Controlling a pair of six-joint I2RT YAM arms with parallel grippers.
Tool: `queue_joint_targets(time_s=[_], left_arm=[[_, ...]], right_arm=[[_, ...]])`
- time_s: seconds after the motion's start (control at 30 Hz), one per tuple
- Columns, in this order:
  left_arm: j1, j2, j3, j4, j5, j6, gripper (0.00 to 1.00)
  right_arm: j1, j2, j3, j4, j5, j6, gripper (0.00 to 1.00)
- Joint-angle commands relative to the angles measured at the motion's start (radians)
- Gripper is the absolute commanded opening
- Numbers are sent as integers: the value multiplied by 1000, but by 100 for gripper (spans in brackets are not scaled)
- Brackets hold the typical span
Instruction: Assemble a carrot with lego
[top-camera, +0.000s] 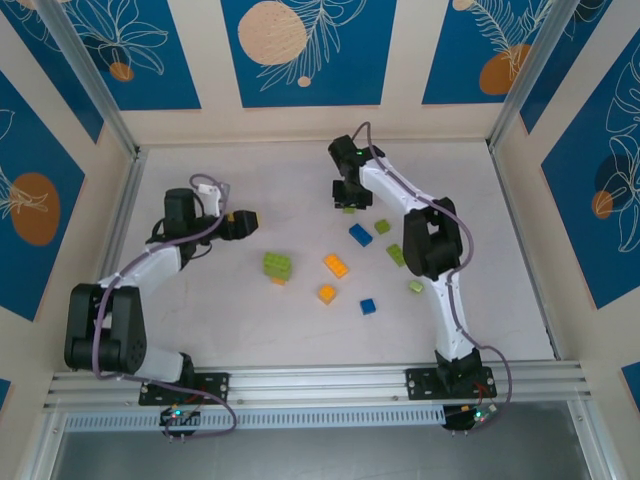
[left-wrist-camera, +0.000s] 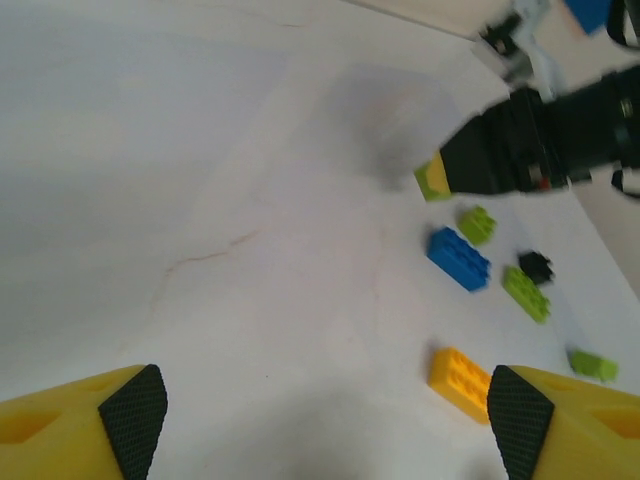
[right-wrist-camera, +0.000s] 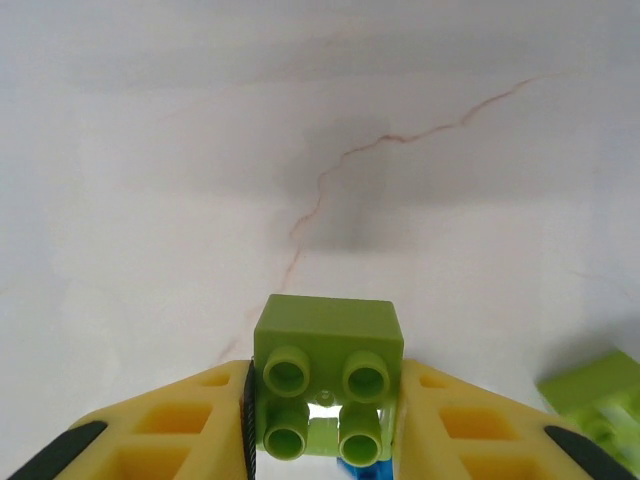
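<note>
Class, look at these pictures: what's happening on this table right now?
Two robot arms are building a carrot from toy bricks. The right gripper is clamped on a lime green brick toward the far side of the table. The left gripper hangs open and empty over a bare patch. A blue brick, an orange brick and others lie scattered between the arms, with the carrot begun as a green-on-orange stack.

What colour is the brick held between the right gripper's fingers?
Lime green; the brick shows best in the right wrist view.
</note>
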Motion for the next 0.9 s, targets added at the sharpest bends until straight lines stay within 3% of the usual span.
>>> queue_joint_targets(time_s=[0.0, 0.1, 0.27, 0.47, 0.67, 0.77, 0.87], left_arm=[[-2, -80, -65, 248, 254, 150, 85], [-2, -124, -95, 224, 313, 271, 84], [-10, -76, -113, 155, 538, 406, 84], [-52, -50, -87, -40, 579, 554, 98], [-140, -93, -126, -33, 532, 554, 99], [-272, -85, -148, -28, 368, 560, 98], [-288, -124, -186, 39, 266, 534, 97]], right_arm=[[8, -143, -58, -4, 15, -51, 35], [5, -208, -119, -2, 25, -69, 35], [3, -273, -213, 23, 2, -78, 35], [-1, -328, -298, 52, -18, -97, 35], [-17, -364, -355, 75, -42, -112, 35], [-20, -384, -377, 85, -49, -119, 35], [-23, -404, -398, 100, -57, -117, 35]])
